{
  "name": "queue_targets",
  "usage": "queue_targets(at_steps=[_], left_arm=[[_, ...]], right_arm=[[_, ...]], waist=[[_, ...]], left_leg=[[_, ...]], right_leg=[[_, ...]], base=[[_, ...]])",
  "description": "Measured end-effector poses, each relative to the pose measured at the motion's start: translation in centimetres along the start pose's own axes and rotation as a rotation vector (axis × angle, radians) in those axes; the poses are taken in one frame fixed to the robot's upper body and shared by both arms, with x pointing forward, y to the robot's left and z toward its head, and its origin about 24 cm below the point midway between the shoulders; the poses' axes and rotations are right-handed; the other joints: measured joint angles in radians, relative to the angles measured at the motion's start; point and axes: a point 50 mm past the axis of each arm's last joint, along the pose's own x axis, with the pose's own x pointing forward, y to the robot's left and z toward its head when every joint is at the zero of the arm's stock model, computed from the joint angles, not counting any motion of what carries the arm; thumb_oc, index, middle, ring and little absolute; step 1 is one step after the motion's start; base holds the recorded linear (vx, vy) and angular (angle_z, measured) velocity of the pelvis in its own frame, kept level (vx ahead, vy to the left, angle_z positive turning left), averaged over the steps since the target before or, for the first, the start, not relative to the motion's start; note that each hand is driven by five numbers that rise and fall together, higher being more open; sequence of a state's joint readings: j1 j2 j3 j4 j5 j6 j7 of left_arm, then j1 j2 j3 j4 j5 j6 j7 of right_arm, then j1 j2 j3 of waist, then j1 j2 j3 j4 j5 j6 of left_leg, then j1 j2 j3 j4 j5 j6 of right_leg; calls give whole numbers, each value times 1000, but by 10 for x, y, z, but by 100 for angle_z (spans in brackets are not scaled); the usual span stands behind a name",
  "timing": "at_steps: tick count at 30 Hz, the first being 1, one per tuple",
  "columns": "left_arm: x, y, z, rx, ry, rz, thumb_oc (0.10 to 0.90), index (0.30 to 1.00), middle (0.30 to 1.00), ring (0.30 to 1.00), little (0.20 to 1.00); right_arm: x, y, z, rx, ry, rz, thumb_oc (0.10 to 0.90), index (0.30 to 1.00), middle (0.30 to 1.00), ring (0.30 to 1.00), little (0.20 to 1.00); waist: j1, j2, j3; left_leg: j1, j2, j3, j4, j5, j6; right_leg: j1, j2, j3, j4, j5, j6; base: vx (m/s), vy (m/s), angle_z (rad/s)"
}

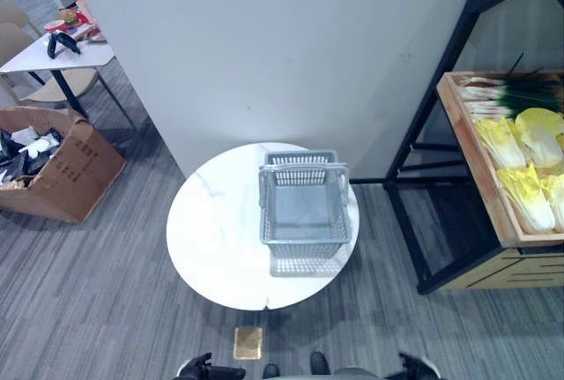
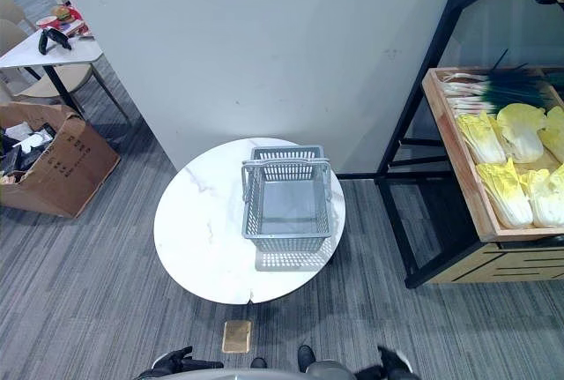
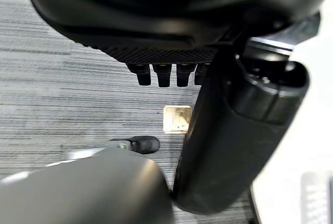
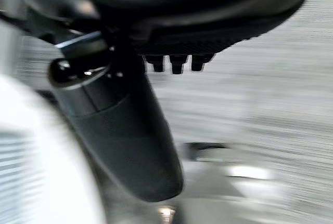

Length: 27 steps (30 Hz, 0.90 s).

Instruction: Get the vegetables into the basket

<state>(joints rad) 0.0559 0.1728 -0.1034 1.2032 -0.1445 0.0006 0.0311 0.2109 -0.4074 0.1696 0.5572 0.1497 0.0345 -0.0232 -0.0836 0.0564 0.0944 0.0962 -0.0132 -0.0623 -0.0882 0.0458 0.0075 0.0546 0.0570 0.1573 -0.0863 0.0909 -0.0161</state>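
Vegetables [image 2: 515,155] lie in a wooden tray [image 2: 451,146] on the black shelf [image 2: 421,102], well off to my right. They are pale yellow cabbages with some long green onions [image 2: 493,89] behind them. None are in the basket yet.

The round white table [image 2: 198,230] stands in front of me. On it sits the grey basket [image 2: 286,199], empty, with its handles up.

A brown cardboard box [image 1: 66,168] sits on the floor far to my left. It has dark writing on its side, but I cannot read it. A small tan square [image 2: 236,336] lies on the floor near the table.

My left hand [image 3: 166,73] and my right hand [image 4: 177,63] hang low by my sides. The fingers on both are loose and straight, holding nothing.

I think the cabbages are light but leafy and soft, so they could bruise. I would take one around its thick middle. The onions look thin and bendy, so I would hold them by the white ends.
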Motion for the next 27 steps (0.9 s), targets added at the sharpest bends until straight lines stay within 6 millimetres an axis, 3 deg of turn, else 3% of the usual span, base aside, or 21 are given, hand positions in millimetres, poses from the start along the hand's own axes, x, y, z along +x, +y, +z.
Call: queue_targets(at_steps=[1, 2, 3, 4, 6, 10, 13, 18, 23, 27], left_arm=[[0, 1, -2, -1, 4, 5, 900, 1000, 1000, 1000, 1000], [0, 1, -2, -22, 8, 13, 900, 1000, 1000, 1000, 1000], [0, 1, -3, -18, 9, 16, 900, 1000, 1000, 1000, 1000], [0, 2, -3, -18, 8, 22, 900, 1000, 1000, 1000, 1000], [0, 2, -3, -19, 7, 23, 900, 1000, 1000, 1000, 1000], [0, 2, -2, -12, 4, 24, 900, 1000, 1000, 1000, 1000], [0, 1, -2, -12, 4, 24, 900, 1000, 1000, 1000, 1000], [-1, 3, -4, -33, 10, 32, 900, 1000, 1000, 1000, 1000], [0, 4, 2, -31, -9, 32, 900, 1000, 1000, 1000, 1000], [1, 5, 7, -35, -24, 33, 900, 1000, 1000, 1000, 1000]], right_arm=[[2, -5, 22, -11, -104, -10, 900, 1000, 1000, 1000, 1000], [-1, -19, 63, -36, -267, -48, 900, 1000, 1000, 1000, 1000], [-5, -26, 79, -52, -341, -73, 900, 1000, 1000, 1000, 1000], [-6, -36, 109, -53, -461, -118, 900, 1000, 1000, 1000, 1000], [-16, -49, 136, -93, -567, -162, 900, 1000, 1000, 1000, 1000], [-28, -57, 155, -163, -648, -189, 900, 1000, 1000, 1000, 1000], [-25, -55, 148, -166, -623, -179, 900, 1000, 1000, 1000, 1000], [-27, -41, 168, -294, -659, -109, 900, 1000, 1000, 1000, 1000], [-29, -29, 222, -409, -798, -67, 900, 1000, 1000, 1000, 1000], [-36, -34, 263, -466, -896, -101, 900, 1000, 1000, 1000, 1000]], waist=[[-4, -4, 0], [-10, -7, 2], [-9, -7, 2], [-8, -11, 0], [2, -12, 0], [13, -14, -1], [13, -14, -1], [25, -27, 6], [65, -32, 9], [94, -41, 9]], left_leg=[[7, 1, 0, 0, -1, -1], [15, 1, 2, -1, -7, -2], [15, 1, 2, -4, -10, -5], [15, 2, 2, -5, -14, -7], [14, 1, 0, -5, -16, -10], [15, 1, -5, -4, -11, -5], [14, 0, -6, 0, -10, -5], [18, -2, -29, -5, -9, -10], [7, -5, -55, -5, -7, -21], [1, -7, -72, -3, 7, -9]], right_leg=[[6, 0, 2, 0, -1, 1], [15, 2, 3, 0, -5, 4], [16, 1, 4, 0, -10, 11], [16, 2, 3, 0, -13, 12], [15, 1, 2, 0, -13, 12], [16, 1, -2, 0, -13, 12], [17, 0, -3, 0, -13, 12], [32, -4, -29, -1, -16, 15], [31, -8, -55, -1, -18, 15], [30, -9, -73, -1, -18, 15]], base=[[34, 13, -4], [37, 5, -1], [35, -2, 1], [31, -3, 1], [0, 0, 0], [5, -1, 2], [22, -7, 1], [17, -5, 13], [7, 7, 16], [-3, 5, 16]])
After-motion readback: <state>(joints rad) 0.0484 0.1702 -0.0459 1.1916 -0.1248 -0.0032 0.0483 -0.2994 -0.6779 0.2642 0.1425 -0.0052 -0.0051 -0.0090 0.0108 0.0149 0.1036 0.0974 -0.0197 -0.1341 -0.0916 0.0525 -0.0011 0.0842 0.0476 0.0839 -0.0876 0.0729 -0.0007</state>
